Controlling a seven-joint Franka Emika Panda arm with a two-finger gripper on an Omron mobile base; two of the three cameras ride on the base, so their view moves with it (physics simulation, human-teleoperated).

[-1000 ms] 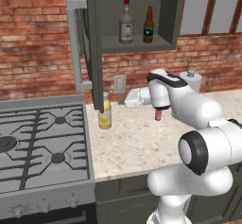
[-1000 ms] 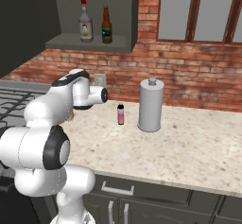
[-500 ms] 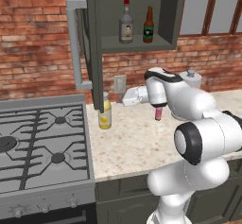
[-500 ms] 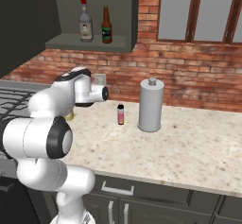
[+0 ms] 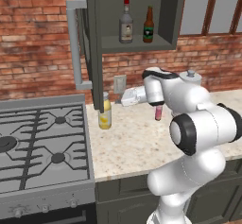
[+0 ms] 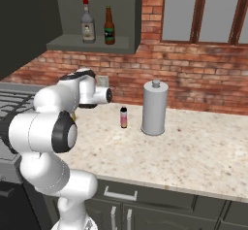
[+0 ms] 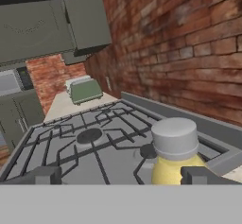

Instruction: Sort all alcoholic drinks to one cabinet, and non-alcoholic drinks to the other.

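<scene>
While the left base view shows the yellow bottle (image 5: 105,115) upright on the table (image 5: 137,142) beside the stove (image 5: 42,145), the hand view looks down on its white cap between the spread gripper (image 7: 123,176) fingertips, nothing pinched. From the right base view, the pink bottle (image 6: 123,117) stands upright just beside a tall grey canister (image 6: 155,107). Up in the open cabinet (image 5: 137,41), the grey bottle (image 5: 125,23) and brown beer bottle (image 5: 149,25) stand upright side by side on the shelf, to the right of the bar handle (image 5: 74,43) of the open door.
</scene>
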